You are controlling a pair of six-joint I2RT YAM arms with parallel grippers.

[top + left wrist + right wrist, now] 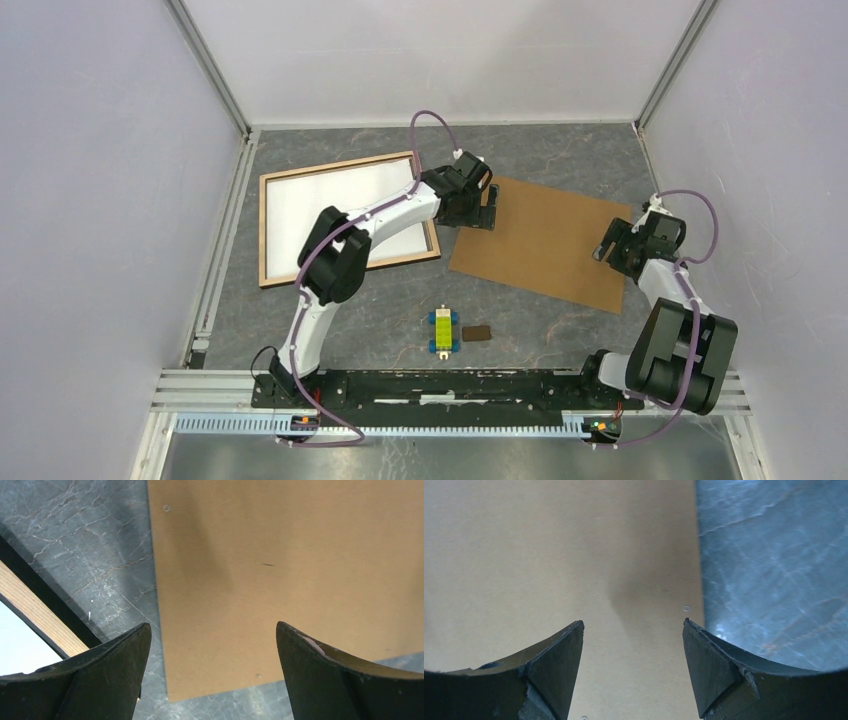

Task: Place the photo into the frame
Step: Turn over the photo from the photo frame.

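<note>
Grey marble table (560, 150): frame (263, 232), brown board (545, 240), toy block (442, 331) (near front).

Legible texts, labels, brands, numbers, signs: none could be read in any of the three views.
</note>
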